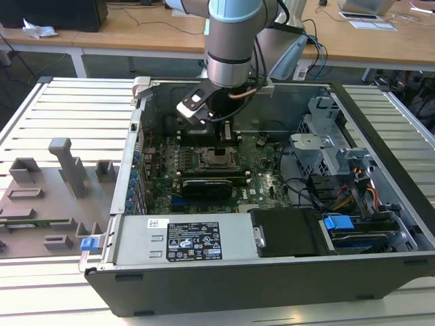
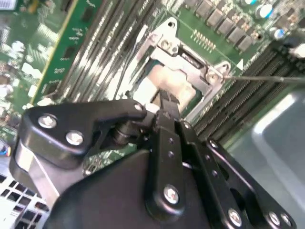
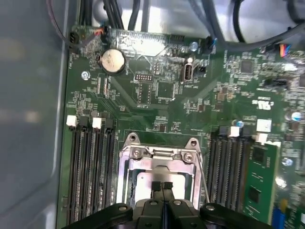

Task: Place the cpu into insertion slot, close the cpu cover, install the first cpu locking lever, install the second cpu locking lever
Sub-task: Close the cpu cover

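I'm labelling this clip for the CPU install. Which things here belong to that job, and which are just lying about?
Part of the job:
- gripper, over the socket
- cpu
- cpu cover
- locking lever

Just lying about:
- coin cell
- long black card
- power supply
- grey fixture blocks

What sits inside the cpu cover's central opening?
The cpu shows its dull silver top through the cpu cover. The shut fingers of the gripper hide part of it; the socket beneath cannot be seen.
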Robot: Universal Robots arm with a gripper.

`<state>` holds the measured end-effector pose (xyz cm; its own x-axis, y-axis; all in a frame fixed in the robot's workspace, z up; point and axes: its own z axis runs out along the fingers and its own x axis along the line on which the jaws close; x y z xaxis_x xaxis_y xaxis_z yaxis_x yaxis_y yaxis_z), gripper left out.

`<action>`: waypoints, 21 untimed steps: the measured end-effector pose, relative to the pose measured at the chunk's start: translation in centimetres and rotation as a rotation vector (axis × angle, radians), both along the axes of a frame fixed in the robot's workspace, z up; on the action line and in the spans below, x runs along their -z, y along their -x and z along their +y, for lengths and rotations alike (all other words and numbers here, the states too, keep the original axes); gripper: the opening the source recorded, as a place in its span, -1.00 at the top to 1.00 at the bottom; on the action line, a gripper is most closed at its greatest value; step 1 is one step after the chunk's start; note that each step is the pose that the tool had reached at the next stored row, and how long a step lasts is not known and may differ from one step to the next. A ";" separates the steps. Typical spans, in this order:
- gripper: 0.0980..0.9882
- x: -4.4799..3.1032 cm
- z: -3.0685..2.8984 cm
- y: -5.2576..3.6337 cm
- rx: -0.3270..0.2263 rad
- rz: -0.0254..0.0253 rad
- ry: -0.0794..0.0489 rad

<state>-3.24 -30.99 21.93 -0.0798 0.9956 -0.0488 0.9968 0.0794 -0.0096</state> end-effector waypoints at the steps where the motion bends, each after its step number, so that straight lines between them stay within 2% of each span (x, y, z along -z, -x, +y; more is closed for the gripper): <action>1: 0.98 -0.43 0.00 0.00 0.000 0.0000 0.000; 7: 0.98 -1.63 0.00 -0.01 0.000 0.0000 0.000; 21: 0.98 -3.51 0.00 -0.03 0.000 0.0000 0.000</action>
